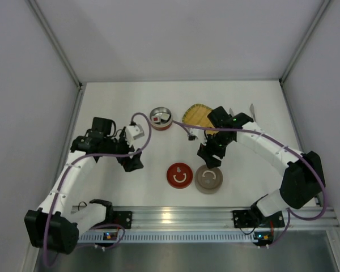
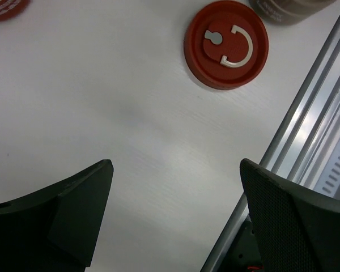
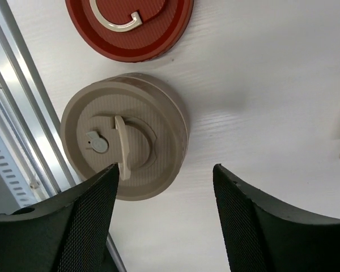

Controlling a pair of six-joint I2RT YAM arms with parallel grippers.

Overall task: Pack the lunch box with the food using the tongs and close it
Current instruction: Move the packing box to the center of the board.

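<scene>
While both arms hover mid-table in the top view, the packing looks partly done. The open tin (image 1: 160, 127) at the back holds food (image 1: 157, 118), at least one white block with a red mark. How much more is inside is too small to tell. The yellow woven tray (image 1: 195, 113) sits just right of it, half covered by the right arm, so any pieces left on it are hidden. The red lid (image 1: 180, 175) lies flat near the front, well apart from the tin, so closing is not yet done. I cannot place the tongs with certainty. A slim pale sliver (image 1: 252, 110) beside the right forearm may be them, and neither arm carries them.

Left wrist view: the left gripper (image 2: 175, 167) has its fingers spread wide and empty over bare table. The red lid lies ahead, and the table-edge rail (image 2: 306, 130) runs along the right.

Right wrist view: the right gripper (image 3: 165, 170) has its jaws apart with nothing between them. It hangs above a beige round lid (image 3: 124, 139) with a fold-down handle, close beside the red lid. Whether a tin sits under it I cannot tell.

Obstruction — the right arm crosses over the tray, and the two lids crowd the front.
</scene>
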